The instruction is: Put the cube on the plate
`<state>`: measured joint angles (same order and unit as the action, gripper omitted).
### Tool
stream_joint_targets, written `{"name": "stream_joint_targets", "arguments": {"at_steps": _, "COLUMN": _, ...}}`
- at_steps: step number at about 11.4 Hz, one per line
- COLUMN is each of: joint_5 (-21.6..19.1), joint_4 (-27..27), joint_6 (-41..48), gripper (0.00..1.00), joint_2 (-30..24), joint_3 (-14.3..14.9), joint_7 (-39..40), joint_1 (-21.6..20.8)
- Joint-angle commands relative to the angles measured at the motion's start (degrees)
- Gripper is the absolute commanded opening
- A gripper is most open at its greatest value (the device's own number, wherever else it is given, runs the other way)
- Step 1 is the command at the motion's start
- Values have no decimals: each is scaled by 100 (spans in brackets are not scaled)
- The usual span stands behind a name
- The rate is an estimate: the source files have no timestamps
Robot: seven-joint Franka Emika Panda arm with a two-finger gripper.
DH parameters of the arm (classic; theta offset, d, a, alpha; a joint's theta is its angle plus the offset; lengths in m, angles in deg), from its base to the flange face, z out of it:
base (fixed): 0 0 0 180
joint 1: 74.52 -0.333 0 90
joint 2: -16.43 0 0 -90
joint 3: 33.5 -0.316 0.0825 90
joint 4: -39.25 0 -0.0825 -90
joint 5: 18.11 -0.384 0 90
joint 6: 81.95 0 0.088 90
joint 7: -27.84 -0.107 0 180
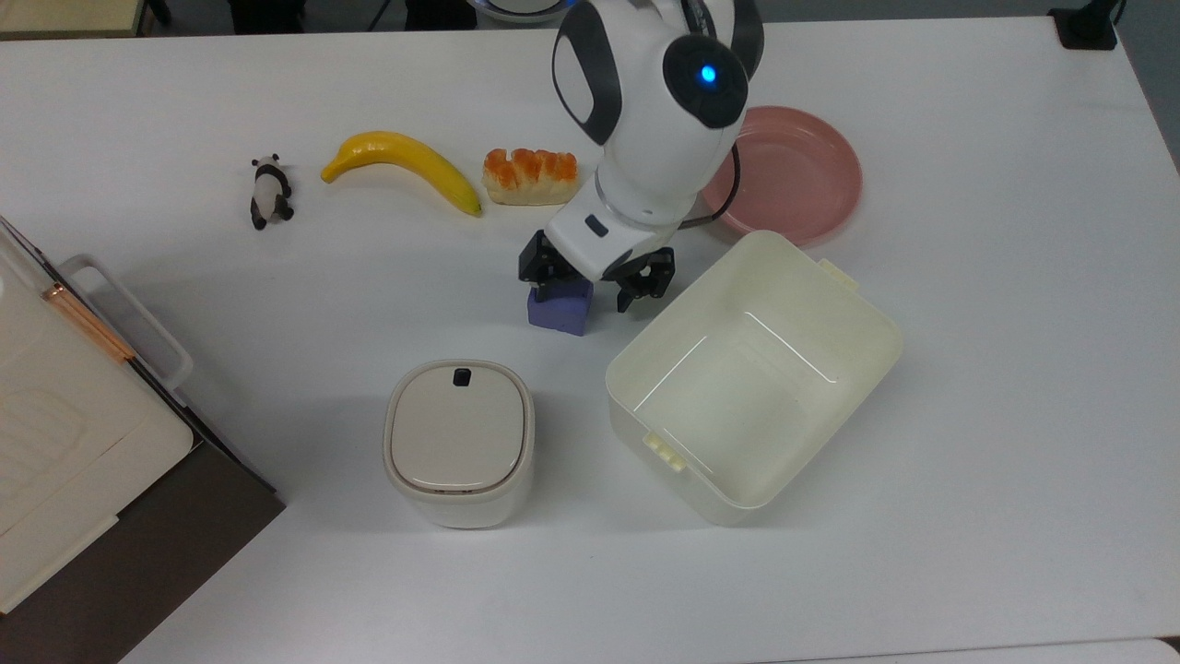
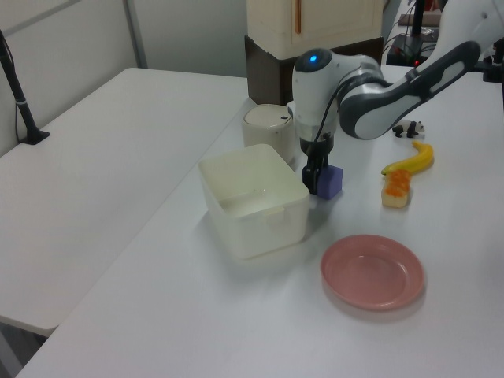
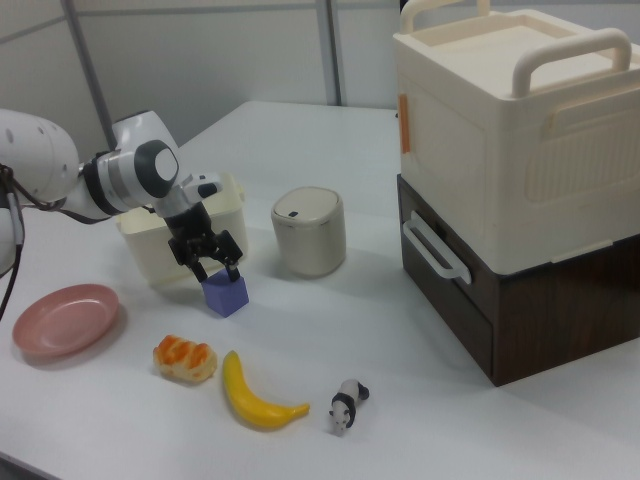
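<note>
Landmark is the cream tub (image 1: 867,346): the cube (image 1: 560,313) sits on the table just beside it, gripper (image 1: 595,278) spread wide straddling the cube's top, pink plate (image 1: 811,175) just in front of the tub, empty

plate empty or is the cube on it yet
Empty. The plate shows bare pink, and the cube sits on the table under the open gripper.

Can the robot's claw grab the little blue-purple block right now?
Probably yes. The open gripper hangs just above the small blue-purple matte cube, fingers on either side, and nothing lies between them. The cream tub stands close by.
</note>
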<state>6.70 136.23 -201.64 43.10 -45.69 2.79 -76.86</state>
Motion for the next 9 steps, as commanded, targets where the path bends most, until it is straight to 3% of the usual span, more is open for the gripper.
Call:
{"name": "stream_joint_targets", "arguments": {"at_steps": 1, "joint_5": 172, "joint_4": -21, "joint_6": 7, "gripper": 100, "joint_2": 49, "joint_3": 6, "joint_7": -297, "joint_1": -3}}
{"name": "stream_joint_targets", "arguments": {"at_steps": 4, "joint_5": 663, "joint_4": 207, "joint_6": 296, "gripper": 100, "joint_2": -82, "joint_3": 6, "joint_7": -851, "joint_1": 58}}
{"name": "stream_joint_targets", "arguments": {"at_steps": 8, "joint_5": 665, "joint_4": 207, "joint_6": 807, "gripper": 100, "joint_2": -504, "joint_3": -12, "joint_7": -826, "joint_1": 120}}
{"name": "stream_joint_targets", "arguments": {"at_steps": 9, "joint_5": 656, "joint_4": 216, "joint_6": 816, "gripper": 77, "joint_2": -496, "joint_3": -12, "joint_7": -817, "joint_1": 120}}
